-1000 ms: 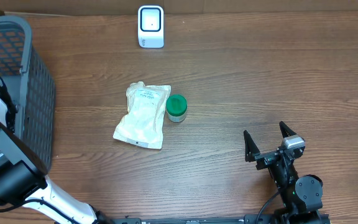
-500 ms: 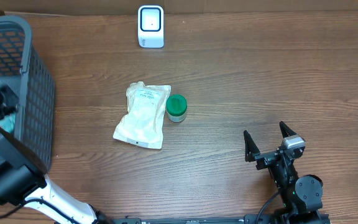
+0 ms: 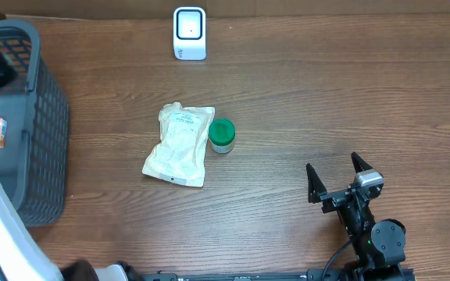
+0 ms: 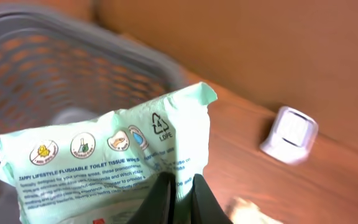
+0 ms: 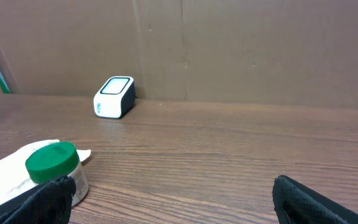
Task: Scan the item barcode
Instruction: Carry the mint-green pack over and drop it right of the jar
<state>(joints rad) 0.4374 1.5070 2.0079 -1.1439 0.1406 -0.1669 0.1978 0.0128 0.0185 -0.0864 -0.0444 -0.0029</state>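
The right gripper (image 5: 169,194) stands with its dark fingers spread wide, one at each bottom corner. On the wooden table (image 5: 229,149) a white scanner (image 5: 114,97) sits at eleven o'clock. At eight o'clock, a green-lidded jar (image 5: 53,165) stands just beside a white pouch (image 5: 4,177).

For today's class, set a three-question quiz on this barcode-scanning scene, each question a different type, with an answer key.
1. True or false: the right gripper is shut.
2. The left gripper is clamped on: A) a mug B) the pack of wipes C) a spoon.
3. Name the white device standing at the far edge of the table, apart from the white pouch and green-lidded jar.
Key: 1 false, its jaws stand open; 2 B; 3 the scanner.
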